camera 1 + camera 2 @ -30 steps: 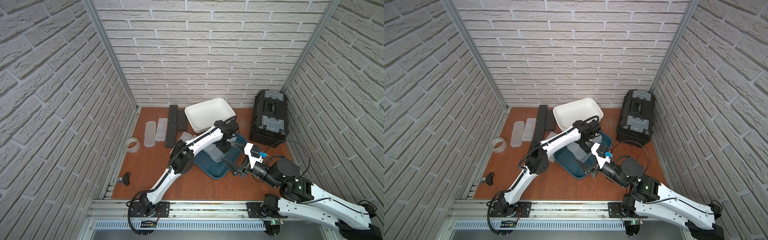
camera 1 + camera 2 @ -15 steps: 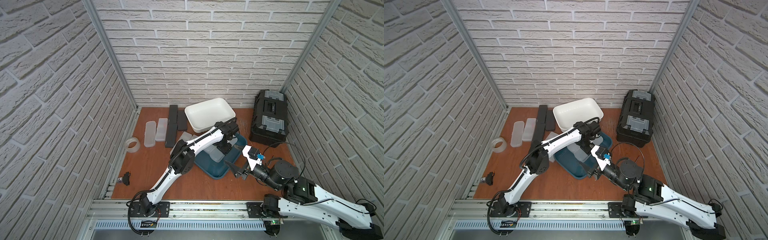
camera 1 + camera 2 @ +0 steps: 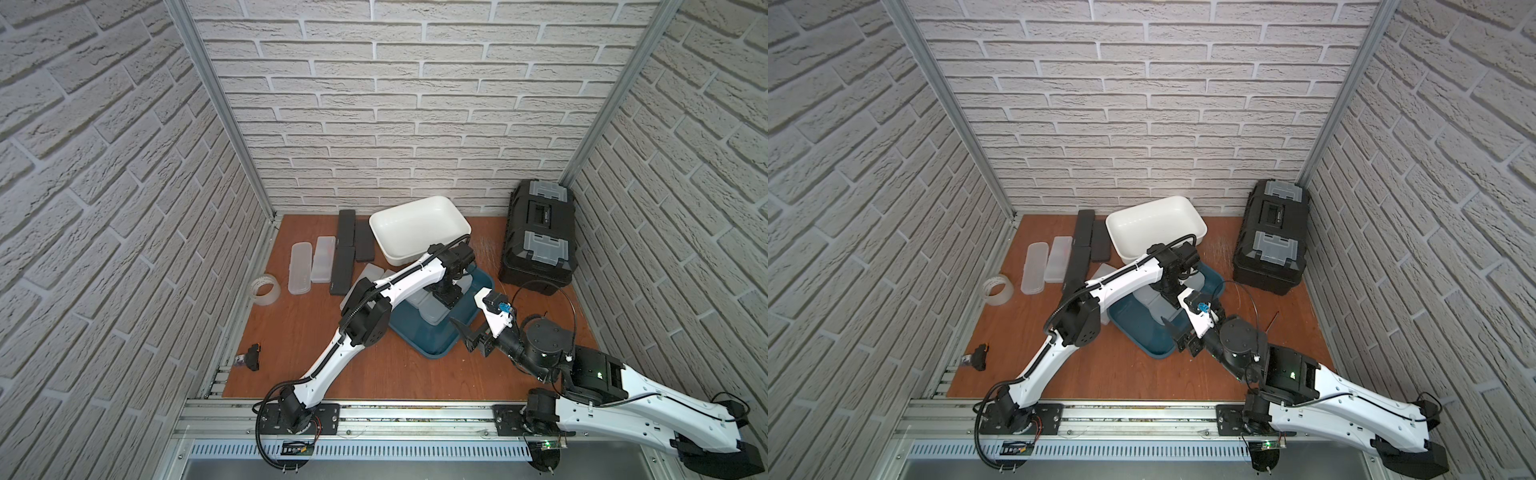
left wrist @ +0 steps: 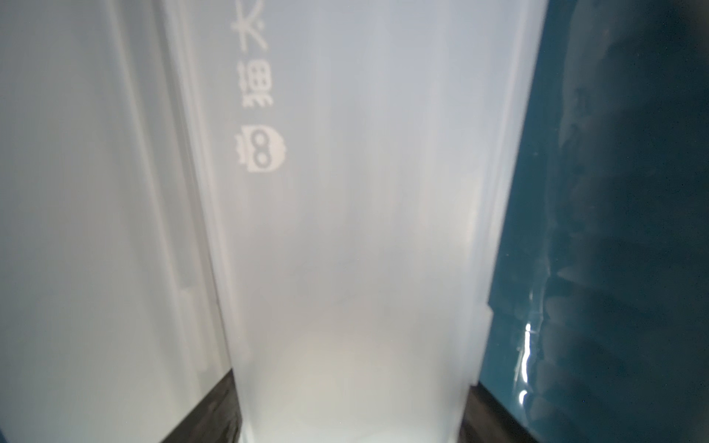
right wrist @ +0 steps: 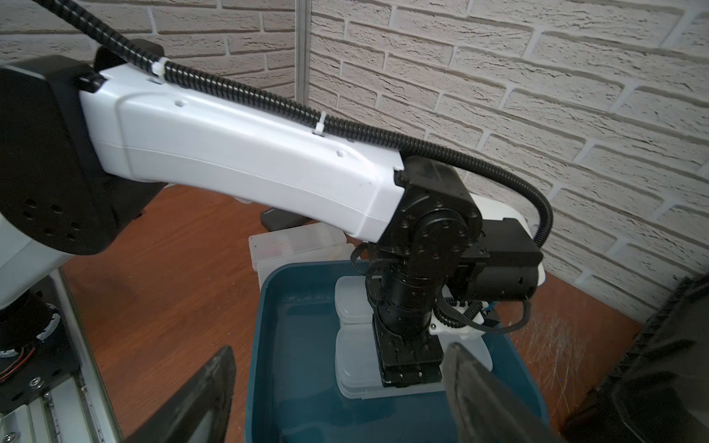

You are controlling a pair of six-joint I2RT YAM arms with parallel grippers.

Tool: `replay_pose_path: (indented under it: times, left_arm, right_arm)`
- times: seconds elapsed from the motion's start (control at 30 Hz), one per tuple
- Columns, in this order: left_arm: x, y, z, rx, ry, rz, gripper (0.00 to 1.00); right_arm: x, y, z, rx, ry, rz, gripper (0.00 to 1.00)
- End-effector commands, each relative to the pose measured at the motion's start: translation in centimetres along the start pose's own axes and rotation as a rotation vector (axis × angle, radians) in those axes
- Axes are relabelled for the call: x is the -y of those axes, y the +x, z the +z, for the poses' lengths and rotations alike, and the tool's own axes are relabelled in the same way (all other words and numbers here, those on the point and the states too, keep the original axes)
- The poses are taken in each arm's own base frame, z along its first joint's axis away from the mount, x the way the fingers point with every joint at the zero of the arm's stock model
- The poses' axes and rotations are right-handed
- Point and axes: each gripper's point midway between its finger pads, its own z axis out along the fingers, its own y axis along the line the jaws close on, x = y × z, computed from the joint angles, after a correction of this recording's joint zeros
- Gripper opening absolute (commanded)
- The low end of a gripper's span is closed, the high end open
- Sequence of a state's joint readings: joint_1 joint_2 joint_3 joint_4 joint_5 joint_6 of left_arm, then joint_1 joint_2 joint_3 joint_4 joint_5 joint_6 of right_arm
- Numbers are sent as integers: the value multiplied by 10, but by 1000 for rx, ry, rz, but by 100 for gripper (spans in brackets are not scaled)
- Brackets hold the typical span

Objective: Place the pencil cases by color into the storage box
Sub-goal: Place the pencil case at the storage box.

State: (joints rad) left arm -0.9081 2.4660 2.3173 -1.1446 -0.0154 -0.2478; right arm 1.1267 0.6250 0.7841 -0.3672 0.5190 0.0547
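Your left claw is down inside the dark teal plastic storage bin. Its two dark fingers press against the long edges of a frosted translucent white pencil case, pinching it across its width. That case lies flat among other frosted cases in the bin, with a pale printed logo showing on its lid.

Your right claw hangs spread and empty at the near end of the bin, touching nothing.

Out on the brown wooden bench, a few more frosted pencil cases lie just beside the bin's left side, partly under the left arm. Behind the bin stands a white plastic tub. Matte black cases lie to the left of the tub. Further left, two frosted white cases lie side by side, and a clear tape roll sits near the left wall. A black plastic toolbox fills the back right corner.
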Motion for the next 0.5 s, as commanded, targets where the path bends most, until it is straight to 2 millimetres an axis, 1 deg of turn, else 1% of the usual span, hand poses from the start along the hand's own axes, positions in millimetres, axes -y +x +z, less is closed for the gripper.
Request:
replay_pose_path:
  times: [0.0,0.1,0.27,0.37,0.47]
  left_arm:
    - [-14,-6,7,9,-11,-30,69]
    - [-15,-6,8,7,-14,-28,71]
    - [-13,-15,-3,49,-14,-13,86]
    - [-15,-25,-18,87,-23,4,90]
    - [-21,-36,-44,145,-24,8,93]
  right_arm:
    - [15,1,-6,4,71,60,86]
    - [17,1,-9,9,72,67,86]
    - [15,-1,-12,15,51,79,87]
    - [18,-9,-22,67,33,117,87]
    - [22,-20,-35,119,13,146,87]
